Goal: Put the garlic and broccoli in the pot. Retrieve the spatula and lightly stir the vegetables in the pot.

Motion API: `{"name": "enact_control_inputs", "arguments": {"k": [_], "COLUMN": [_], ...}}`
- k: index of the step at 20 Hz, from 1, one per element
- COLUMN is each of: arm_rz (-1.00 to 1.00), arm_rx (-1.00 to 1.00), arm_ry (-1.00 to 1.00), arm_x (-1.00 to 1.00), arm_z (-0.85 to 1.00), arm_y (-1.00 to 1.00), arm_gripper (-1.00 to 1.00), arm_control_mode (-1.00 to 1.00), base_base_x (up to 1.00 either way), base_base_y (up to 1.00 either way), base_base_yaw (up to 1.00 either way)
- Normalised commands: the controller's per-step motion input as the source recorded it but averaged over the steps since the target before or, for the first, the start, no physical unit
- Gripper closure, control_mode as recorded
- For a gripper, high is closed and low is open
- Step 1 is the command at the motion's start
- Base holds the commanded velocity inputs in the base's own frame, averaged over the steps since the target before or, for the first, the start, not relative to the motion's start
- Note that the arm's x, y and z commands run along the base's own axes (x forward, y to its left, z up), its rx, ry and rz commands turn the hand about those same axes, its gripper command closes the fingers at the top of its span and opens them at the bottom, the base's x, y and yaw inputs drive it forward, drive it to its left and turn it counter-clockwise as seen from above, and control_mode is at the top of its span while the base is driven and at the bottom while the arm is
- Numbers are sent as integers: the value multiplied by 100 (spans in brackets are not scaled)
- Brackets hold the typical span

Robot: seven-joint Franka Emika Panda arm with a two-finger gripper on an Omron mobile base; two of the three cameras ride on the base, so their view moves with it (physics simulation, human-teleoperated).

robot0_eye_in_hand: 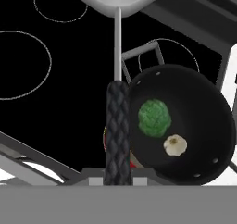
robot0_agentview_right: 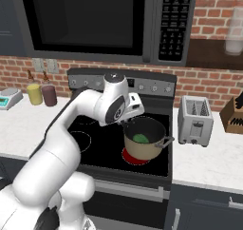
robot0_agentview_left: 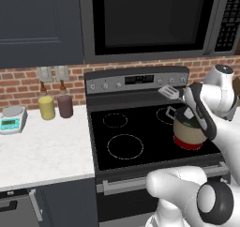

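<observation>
Clamped in our claw [robot0_eye_in_hand: 118,174], the spatula [robot0_eye_in_hand: 117,79] hangs over the stove [robot0_agentview_left: 140,146], left of the pot [robot0_eye_in_hand: 185,126] holding broccoli [robot0_eye_in_hand: 154,118] and garlic [robot0_eye_in_hand: 175,145]; toaster [robot0_agentview_right: 195,120] at right of frame.

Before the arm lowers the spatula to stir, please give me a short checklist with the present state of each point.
1. Broccoli in the pot: ok.
2. Garlic in the pot: ok.
3. Tool shut on the spatula handle: ok.
4. Spatula head over the pot opening: not ok, it points away over the stovetop.
5. Pot on the red burner: ok.
6. Grip firm enough for stirring: cannot tell.
</observation>
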Motion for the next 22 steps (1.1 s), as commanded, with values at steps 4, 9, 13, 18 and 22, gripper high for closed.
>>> {"name": "enact_control_inputs", "arguments": {"k": [4, 9, 13, 18, 22], "arm_rz": [-7, -3, 0, 0, 7], "arm_rx": [-7, -13, -28, -37, -31], "arm_ry": [0, 2, 9, 12, 7], "arm_x": [22, 38, 19, 1, 0], "arm_z": [0, 0, 0, 0, 0], "arm_y": [-54, -48, -35, -5, -11], "arm_gripper": [100, 100, 100, 100, 100], "arm_control_mode": [-100, -100, -100, -100, -100], "base_base_x": [0, 0, 0, 0, 0], "base_base_y": [0, 0, 0, 0, 0], "base_base_yaw": [0, 0, 0, 0, 0]}}
